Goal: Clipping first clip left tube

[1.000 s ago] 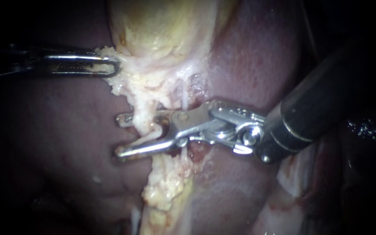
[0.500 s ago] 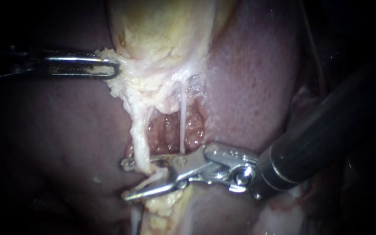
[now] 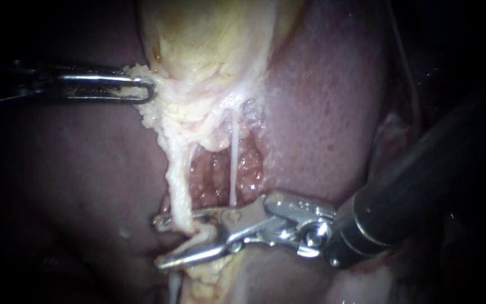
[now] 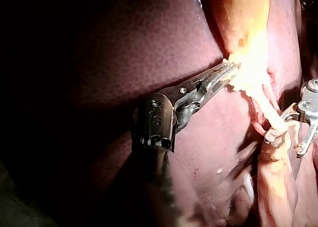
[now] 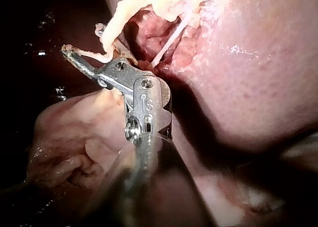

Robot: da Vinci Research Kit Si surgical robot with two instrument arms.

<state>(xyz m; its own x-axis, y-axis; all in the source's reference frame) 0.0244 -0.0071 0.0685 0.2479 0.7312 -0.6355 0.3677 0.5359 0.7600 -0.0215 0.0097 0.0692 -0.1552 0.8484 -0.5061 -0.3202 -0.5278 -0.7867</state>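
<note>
Presently, left tool [image 3: 148, 90] clenched on gallbladder [image 3: 209, 45] edge, right tool [image 3: 158, 242] spread open astride left tube [image 3: 179, 186]

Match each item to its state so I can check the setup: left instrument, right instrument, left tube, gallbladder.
Items:
1 left instrument
2 right instrument
3 left tube
4 gallbladder

States:
a yellowish
b open
c shut on pale tissue
d passing through the open instrument's gap

Pairs: 1-c, 2-b, 3-d, 4-a
</note>
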